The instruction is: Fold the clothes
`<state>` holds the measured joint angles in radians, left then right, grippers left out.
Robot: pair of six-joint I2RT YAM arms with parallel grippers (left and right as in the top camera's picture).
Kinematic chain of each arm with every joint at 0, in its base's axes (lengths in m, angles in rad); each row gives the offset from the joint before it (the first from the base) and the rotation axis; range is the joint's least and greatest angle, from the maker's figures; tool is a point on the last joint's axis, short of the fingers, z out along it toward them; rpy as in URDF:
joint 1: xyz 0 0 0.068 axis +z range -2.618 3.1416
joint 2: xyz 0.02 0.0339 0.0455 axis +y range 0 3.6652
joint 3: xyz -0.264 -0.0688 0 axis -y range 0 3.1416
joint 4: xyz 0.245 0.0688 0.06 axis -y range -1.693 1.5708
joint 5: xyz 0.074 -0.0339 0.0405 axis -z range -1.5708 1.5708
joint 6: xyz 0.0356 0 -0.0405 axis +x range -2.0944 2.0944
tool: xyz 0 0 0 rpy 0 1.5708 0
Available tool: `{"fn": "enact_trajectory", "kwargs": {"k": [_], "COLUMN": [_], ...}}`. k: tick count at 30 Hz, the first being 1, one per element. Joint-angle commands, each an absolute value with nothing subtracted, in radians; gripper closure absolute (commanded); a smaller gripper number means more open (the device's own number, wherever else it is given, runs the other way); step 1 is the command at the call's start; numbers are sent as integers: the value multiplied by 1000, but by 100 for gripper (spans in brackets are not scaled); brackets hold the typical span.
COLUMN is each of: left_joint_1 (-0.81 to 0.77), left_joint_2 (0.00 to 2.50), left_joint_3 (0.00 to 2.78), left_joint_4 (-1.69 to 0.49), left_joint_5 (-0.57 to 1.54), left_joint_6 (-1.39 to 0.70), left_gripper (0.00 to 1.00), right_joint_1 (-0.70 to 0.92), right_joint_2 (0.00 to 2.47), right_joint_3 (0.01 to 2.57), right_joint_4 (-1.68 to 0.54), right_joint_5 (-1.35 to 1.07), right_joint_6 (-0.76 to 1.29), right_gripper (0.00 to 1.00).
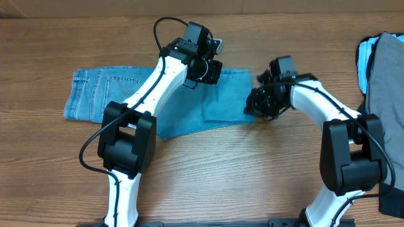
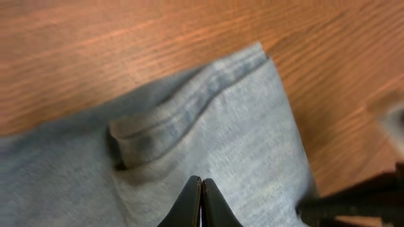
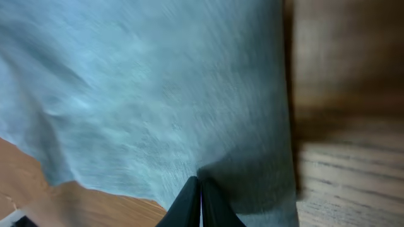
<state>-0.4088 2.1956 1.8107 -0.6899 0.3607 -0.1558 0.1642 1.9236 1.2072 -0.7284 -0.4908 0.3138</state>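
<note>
No text, label, brand, number or sign can be read in any view, not on the jeans (image 1: 88, 94) and not on the desk (image 1: 252, 170) — the wrist views are too blurred to show any fine print
</note>
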Motion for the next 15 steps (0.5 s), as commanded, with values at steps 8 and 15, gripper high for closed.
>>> {"fn": "enact_trajectory", "kwargs": {"k": [8, 15], "left_joint_1": [-391, -362], "left_joint_2": [2327, 2399], "left_joint_3": [1815, 1818], "left_joint_4": [-655, -617], "left_joint_5": [410, 226], "left_joint_6": [-160, -172], "left_gripper": [95, 84], "right_joint_1": [160, 142], "right_joint_2": [1929, 1928], "right_joint_3": [1153, 1153], "right_joint_4": [-719, -738], "right_joint_5": [-514, -472], "right_joint_6": [310, 310], "right_gripper": [94, 96]}}
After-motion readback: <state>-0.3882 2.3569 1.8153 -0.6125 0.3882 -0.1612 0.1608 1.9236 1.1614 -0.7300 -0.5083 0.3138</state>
